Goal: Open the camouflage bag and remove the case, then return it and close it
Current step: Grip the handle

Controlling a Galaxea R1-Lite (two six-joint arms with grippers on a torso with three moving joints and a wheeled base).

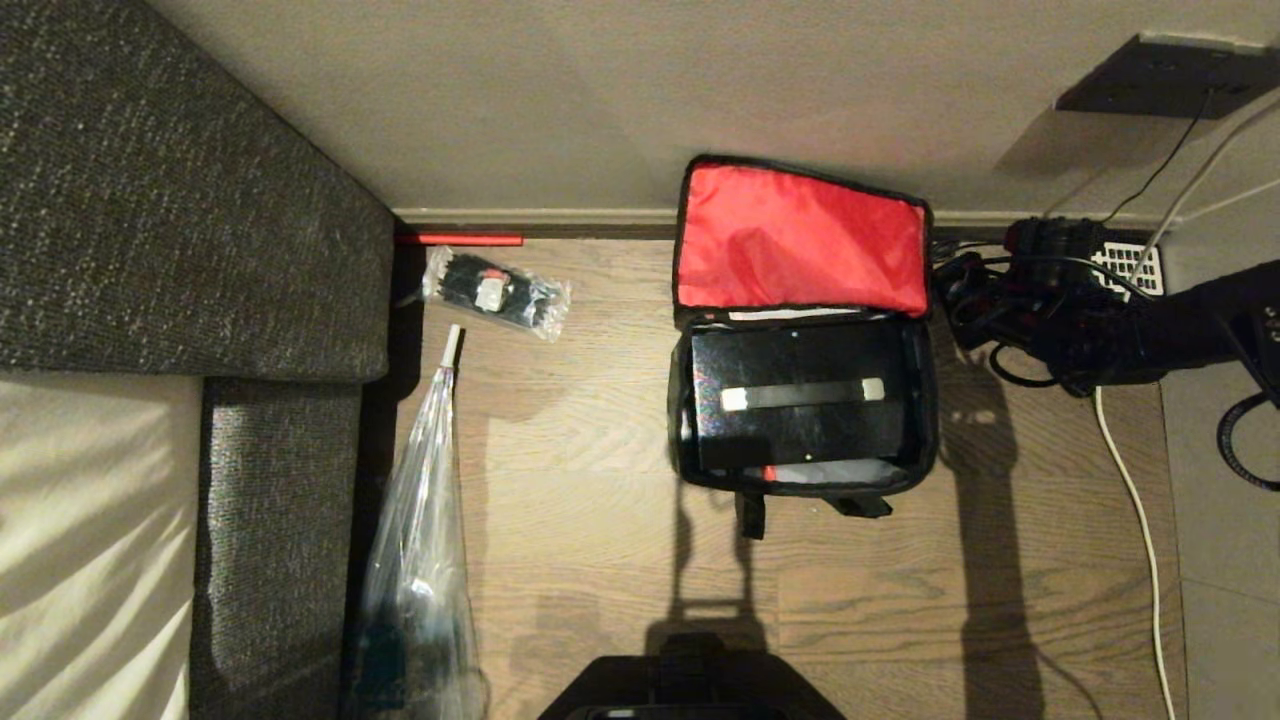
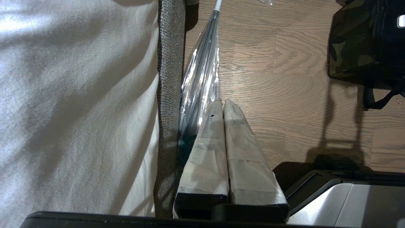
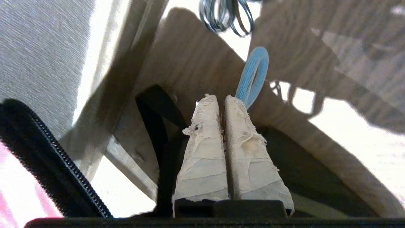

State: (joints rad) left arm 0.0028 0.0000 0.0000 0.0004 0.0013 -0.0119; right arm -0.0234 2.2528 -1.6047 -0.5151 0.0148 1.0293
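1. The right claw [image 3: 221,103], taped fingers pressed together and holding nothing, sits at the right edge of the head view, beside the camouflage bag [image 1: 925,400].
2. The left claw [image 2: 221,106] is also closed and empty, by the sofa [image 2: 169,63].
3. The bag stands open at centre frame on the wooden floor [image 1: 600,480], red lid lining up.
4. The case [image 1: 800,400] lies inside it.

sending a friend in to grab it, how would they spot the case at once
On the wooden floor by the wall stands the camouflage bag, its lid flipped back to show red lining. The case sits inside the open bag. It is a black box with a black bar handle tipped in silver-white, unlike the soft bag around it.
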